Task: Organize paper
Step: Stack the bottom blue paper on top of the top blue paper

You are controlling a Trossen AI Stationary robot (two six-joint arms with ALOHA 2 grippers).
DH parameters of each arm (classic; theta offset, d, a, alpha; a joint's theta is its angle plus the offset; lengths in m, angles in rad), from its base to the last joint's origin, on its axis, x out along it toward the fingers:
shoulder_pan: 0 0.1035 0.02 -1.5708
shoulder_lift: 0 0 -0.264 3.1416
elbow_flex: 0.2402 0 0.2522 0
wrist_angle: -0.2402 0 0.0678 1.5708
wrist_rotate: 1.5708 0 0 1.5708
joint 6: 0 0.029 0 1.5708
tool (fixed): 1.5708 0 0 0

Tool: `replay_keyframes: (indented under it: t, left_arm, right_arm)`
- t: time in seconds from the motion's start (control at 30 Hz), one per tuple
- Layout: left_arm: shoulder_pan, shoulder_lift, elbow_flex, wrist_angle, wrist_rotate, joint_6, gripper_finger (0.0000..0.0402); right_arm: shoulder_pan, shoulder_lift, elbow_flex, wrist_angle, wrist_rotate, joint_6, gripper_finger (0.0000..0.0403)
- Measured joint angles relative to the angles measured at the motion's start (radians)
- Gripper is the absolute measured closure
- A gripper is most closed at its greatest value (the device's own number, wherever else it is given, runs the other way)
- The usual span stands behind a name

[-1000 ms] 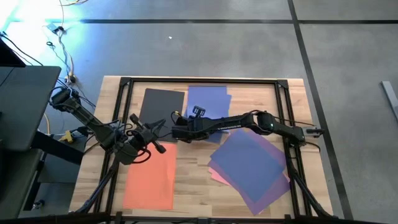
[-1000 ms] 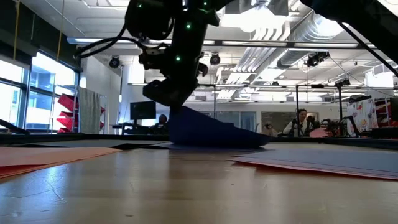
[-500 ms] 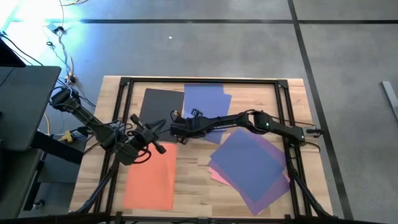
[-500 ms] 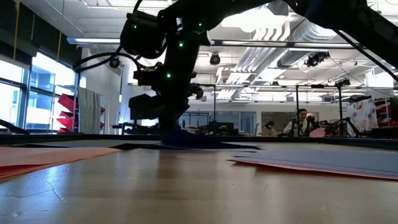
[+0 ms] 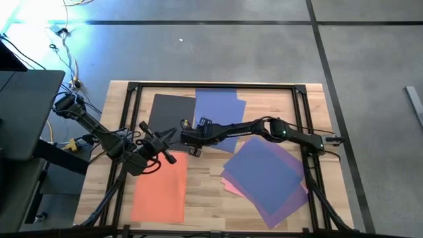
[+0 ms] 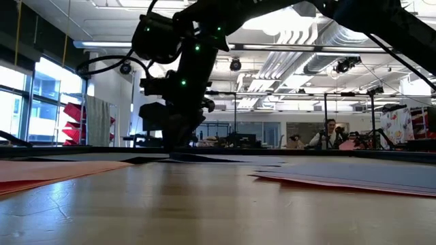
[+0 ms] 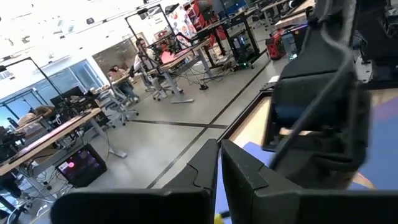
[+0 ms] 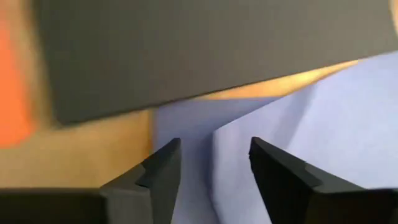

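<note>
1. Since a second ago the right gripper (image 5: 192, 140) has slid toward the left side of the table and let its fingers part; the blue sheet (image 5: 220, 106) that stood lifted under it then now lies flat, shifted left with its edge against the dark grey sheet (image 5: 170, 110)
2. In the right wrist view the two dark fingers (image 8: 158, 169) stand apart with nothing between them, above the corner of the blue sheet (image 8: 298, 118), the dark grey sheet (image 8: 205, 50) just beyond and a strip of bare wood between the two
3. The left gripper (image 5: 170, 137) is near the middle-left of the table, over the gap between the dark grey sheet and the orange sheet (image 5: 158, 192); its fingers (image 7: 242, 171) are pressed together and hold nothing
4. The orange sheet lies alone at the near left of the table (image 5: 205, 192)
5. At the right lies a loose, skewed stack: a blue-violet sheet (image 5: 264, 168) on top, the purple sheet (image 5: 291, 198) showing below its lower right edge, and the pink sheet (image 5: 231, 186) peeking out at the lower left
6. In the low view the right arm's gripper (image 6: 178, 133) comes down to the table surface, with the edge of the orange sheet (image 6: 54, 170) at left and the stack (image 6: 354, 178) at right
7. A person (image 6: 327, 134) sits in the room behind the table
</note>
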Motion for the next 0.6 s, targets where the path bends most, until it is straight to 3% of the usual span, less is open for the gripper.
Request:
replay_keyframes:
  t: [0.23,0.33,0.47,0.6]
  left_arm:
    - [-0.003,0.000,0.000,-0.020,0.092,-0.045,0.0402]
    - [-0.001,0.000,0.001,-0.057,0.147,-0.103,0.0402]
    - [0.051,0.003,-0.005,-0.145,0.338,-0.205,0.0402]
    - [0.152,0.040,-0.082,-0.113,0.526,-0.258,0.0402]
  right_arm:
    - [0.054,-0.096,0.000,-0.250,0.176,-0.088,0.0229]
    - [0.071,-0.155,-0.031,-0.340,0.184,-0.088,0.0244]
    - [0.101,-0.306,-0.282,-0.255,0.094,-0.088,0.0257]
    - [0.145,-0.535,-0.675,0.042,0.045,0.018,0.0263]
